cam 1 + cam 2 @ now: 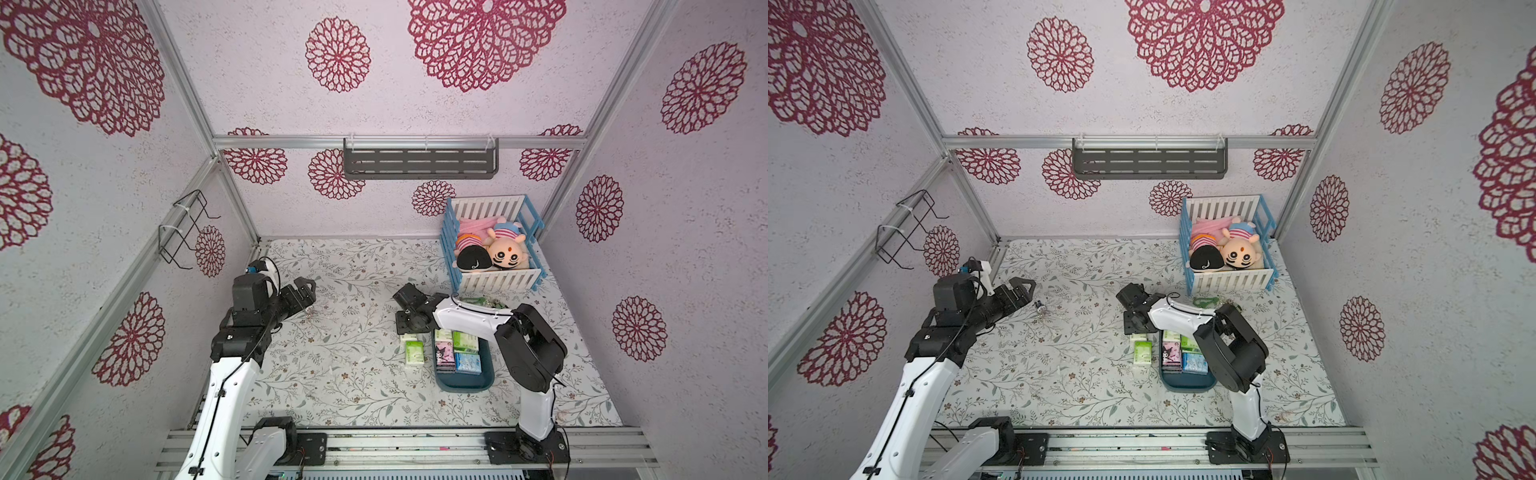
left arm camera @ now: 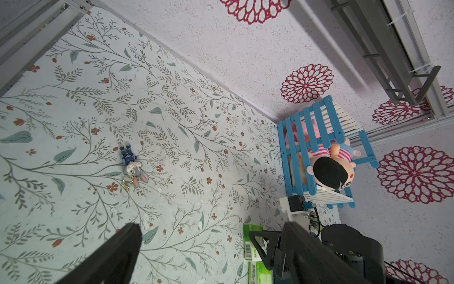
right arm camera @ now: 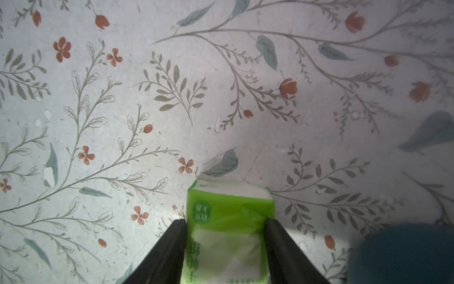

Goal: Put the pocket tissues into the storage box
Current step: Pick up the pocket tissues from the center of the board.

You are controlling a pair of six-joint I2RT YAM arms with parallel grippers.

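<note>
Nearest: storage box [image 1: 463,384], right of centre, pocket tissues [image 1: 457,353] lying flat inside, pink, green, light blue. Loose green packs [image 1: 417,353] on table [image 1: 353,374], just left of box. Just beyond them my right gripper [image 3: 224,221], pointing down — fingers [image 3: 169,250] pressed on both sides of green pack [image 3: 228,209]. Far left, my left gripper [image 2: 211,227] above table, fingers apart, nothing between. Bunny keychain [image 2: 132,167] beyond it. Far right corner — toy crib [image 1: 494,282], two plush dolls [image 1: 505,253] inside.
</note>
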